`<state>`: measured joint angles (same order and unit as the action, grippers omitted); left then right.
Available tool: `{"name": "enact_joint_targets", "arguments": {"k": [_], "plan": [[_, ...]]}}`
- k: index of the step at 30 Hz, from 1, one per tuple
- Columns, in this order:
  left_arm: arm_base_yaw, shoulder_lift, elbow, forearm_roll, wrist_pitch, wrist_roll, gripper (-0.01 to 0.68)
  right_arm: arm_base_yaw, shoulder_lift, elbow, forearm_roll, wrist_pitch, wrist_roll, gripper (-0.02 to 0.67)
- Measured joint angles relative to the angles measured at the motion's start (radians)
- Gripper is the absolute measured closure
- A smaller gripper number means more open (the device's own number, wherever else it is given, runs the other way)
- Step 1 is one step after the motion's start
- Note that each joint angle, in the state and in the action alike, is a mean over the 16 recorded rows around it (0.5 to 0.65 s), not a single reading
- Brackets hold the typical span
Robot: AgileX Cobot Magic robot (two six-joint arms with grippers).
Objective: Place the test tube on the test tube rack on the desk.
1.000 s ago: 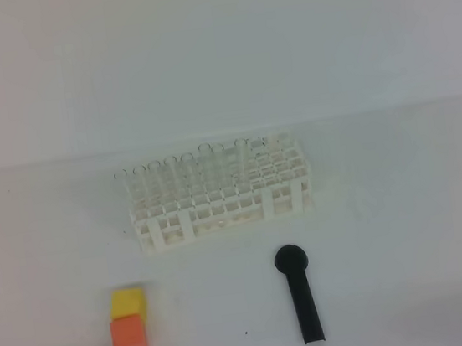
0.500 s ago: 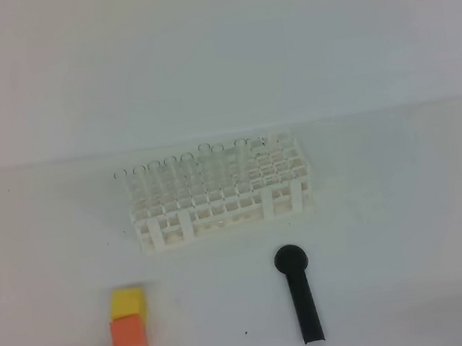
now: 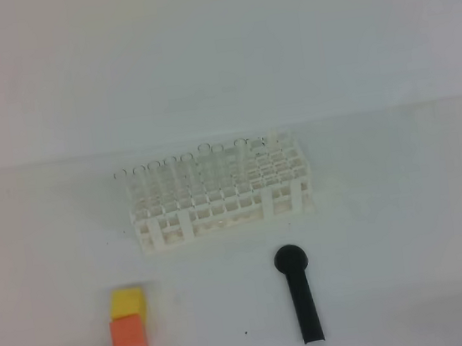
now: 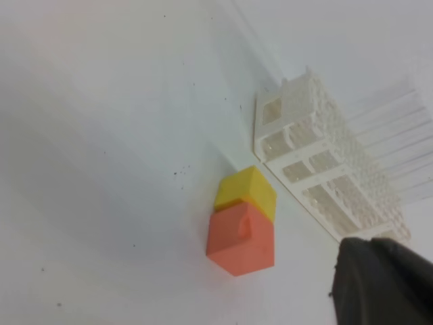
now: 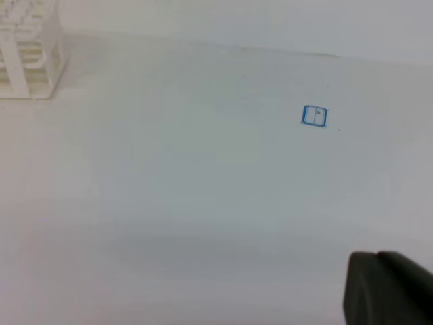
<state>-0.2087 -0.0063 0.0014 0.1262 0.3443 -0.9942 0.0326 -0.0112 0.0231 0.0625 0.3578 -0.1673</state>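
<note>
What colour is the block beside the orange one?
Yellow. The block sits beside the orange block, clearest in the left wrist view.

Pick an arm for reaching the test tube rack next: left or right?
Left, likely. Its wrist view has the test tube rack close, just past the yellow block and orange block. The right wrist view catches only a rack corner at its far left edge, across the desk.

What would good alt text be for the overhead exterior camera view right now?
A white test tube rack holding clear tubes stands mid-desk. In front of it lie a black round-headed tool to the right and a yellow block touching an orange block to the left. No robot arm shows.
</note>
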Motion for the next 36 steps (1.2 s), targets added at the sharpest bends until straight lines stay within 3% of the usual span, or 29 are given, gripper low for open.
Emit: {"name": "enact_joint_targets", "arguments": {"k": [8, 13, 28, 36], "plan": [[0.0, 0.0, 0.0, 0.001, 0.0, 0.003, 0.674, 0.0, 0.0, 0.0, 0.0, 0.0, 0.0, 0.65], [0.0, 0.0, 0.0, 0.008, 0.0, 0.091, 0.674, 0.0, 0.0, 0.0, 0.0, 0.0, 0.001, 0.65], [0.0, 0.0, 0.0, -0.05, -0.003, 0.867, 0.674, 0.0, 0.0, 0.0, -0.002, 0.0, 0.002, 0.65], [0.002, 0.0, 0.0, -0.07, -0.004, 1.016, 0.674, 0.0, 0.0, 0.0, -0.002, 0.0, 0.003, 0.65]]}}
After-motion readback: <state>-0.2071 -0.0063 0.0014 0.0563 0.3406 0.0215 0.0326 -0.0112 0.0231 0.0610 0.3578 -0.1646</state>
